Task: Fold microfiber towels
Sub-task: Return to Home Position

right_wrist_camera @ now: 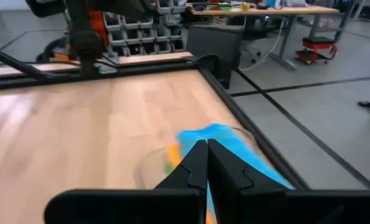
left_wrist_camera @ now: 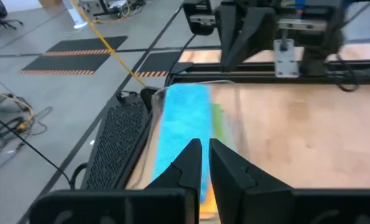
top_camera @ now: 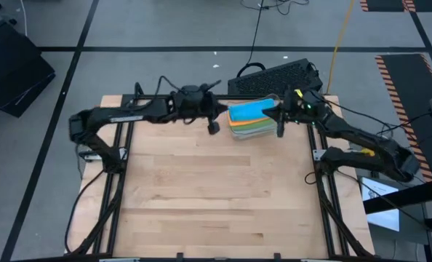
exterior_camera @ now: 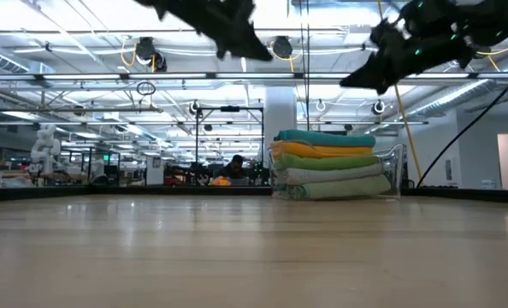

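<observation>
Several folded microfiber towels (exterior_camera: 326,162) lie stacked at the table's far edge, right of the middle. The blue one (top_camera: 246,110) is on top, with orange, green and pale ones under it. The stack sits in a clear plastic bin (exterior_camera: 392,174). My left gripper (top_camera: 213,126) hangs in the air just left of the stack. Its fingers (left_wrist_camera: 197,163) are almost together with nothing between them. My right gripper (top_camera: 280,129) hovers at the stack's right side, shut and empty (right_wrist_camera: 205,155). In the low view both grippers (exterior_camera: 258,50) (exterior_camera: 350,82) are well above the stack.
A black case (top_camera: 274,75) lies on the floor just beyond the table's far edge, behind the bin. Black frame rails (top_camera: 118,167) run along the table's left and right sides. The bare wooden tabletop (top_camera: 216,196) stretches from the stack to the near edge.
</observation>
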